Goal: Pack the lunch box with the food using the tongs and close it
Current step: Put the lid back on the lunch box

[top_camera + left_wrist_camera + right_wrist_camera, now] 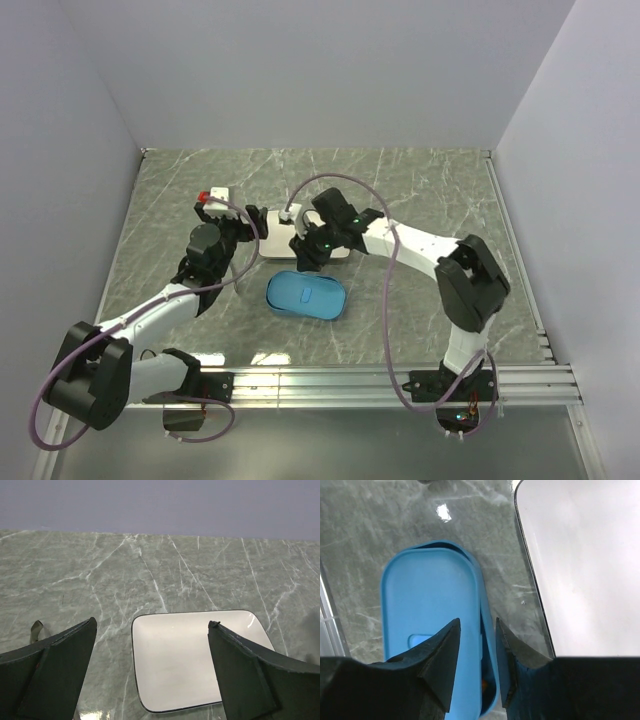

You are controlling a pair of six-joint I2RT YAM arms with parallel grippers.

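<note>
- White plate [180, 665]: bare, no pieces on it in either wrist view. Judged: the food transfer is done.
- Lunch box [307, 295]: on the table [150, 565], just near of the plate, well in front of both arm bases.
- Blue lid [430, 605]: on top of the box, centre tab up. From the right wrist it looks a little offset. A strip of box wall shows along the plate side, and 1 orange piece of food [484, 682] peeps out of the gap there. Judged: lid laid on but probably not seated all round.
- Right tool [476, 621]: poised over the lid's plate-side edge, jaws parted by a narrow gap, nothing pinched between them.
- Left tool [152, 625]: raised over the table beside the plate, jaws spread wide, empty, aimed across the plate.
- Tongs: partly visible on the table left of the lunch box, and neither tool carries them.
- Left to do, as I read it: press or nudge the lid square so the gap closes. Cannot tell from here whether it clicks shut.
</note>
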